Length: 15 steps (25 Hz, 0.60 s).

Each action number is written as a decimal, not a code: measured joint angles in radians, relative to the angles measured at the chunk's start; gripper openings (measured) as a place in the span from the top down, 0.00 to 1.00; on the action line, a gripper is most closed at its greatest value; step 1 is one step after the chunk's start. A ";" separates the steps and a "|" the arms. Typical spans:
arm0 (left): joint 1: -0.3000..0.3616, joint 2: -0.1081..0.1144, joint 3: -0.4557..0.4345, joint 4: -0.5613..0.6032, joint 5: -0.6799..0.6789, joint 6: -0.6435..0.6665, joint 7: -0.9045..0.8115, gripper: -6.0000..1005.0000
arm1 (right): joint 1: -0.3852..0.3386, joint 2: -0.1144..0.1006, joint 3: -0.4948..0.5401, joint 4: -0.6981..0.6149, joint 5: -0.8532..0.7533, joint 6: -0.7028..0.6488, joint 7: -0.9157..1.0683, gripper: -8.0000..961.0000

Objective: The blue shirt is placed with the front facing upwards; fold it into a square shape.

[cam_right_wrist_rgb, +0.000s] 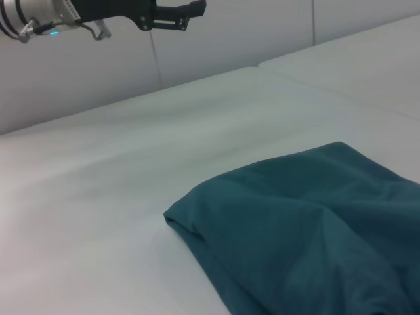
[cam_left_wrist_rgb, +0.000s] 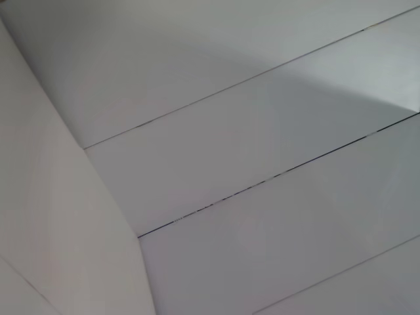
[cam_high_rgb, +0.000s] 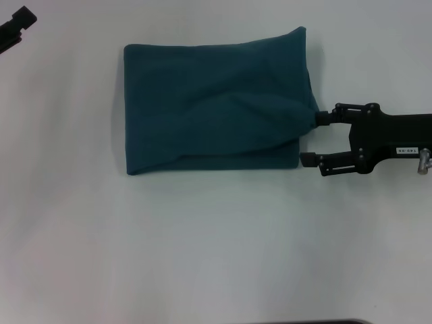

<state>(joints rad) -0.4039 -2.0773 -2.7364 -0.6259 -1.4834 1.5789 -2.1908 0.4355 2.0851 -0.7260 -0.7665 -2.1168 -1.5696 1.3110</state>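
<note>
Blue shirt folded, right edge bunched; right gripper spread wide, 1 finger touching it. Left gripper parked far-left, aperture unclear.

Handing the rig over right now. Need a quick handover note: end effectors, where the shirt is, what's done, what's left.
Right end effector: at the right edge of the blue shirt, fingers spread; the upper finger touches the bunched cloth there, the lower one is clear of it.
Left end effector: raised at the far left, away from the shirt, idle.
Shirt: in the middle of the white table, already folded into a compact, roughly rectangular block. No sleeves or lettering showing.
Left: the right edge is puckered and the top right corner sticks out. Flatten it, check the shape is square, then withdraw the right arm.
</note>
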 joint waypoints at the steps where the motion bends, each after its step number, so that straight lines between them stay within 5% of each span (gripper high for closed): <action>1: 0.002 0.000 -0.002 0.000 0.000 0.002 0.000 0.05 | 0.001 0.000 -0.004 0.000 0.000 0.001 0.000 0.10; 15: 0.012 -0.003 -0.006 0.000 -0.001 0.009 0.003 0.05 | -0.007 0.002 -0.037 -0.005 0.006 -0.003 0.034 0.12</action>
<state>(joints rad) -0.3916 -2.0800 -2.7428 -0.6259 -1.4839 1.5874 -2.1875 0.4284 2.0867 -0.7626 -0.7717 -2.1109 -1.5727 1.3451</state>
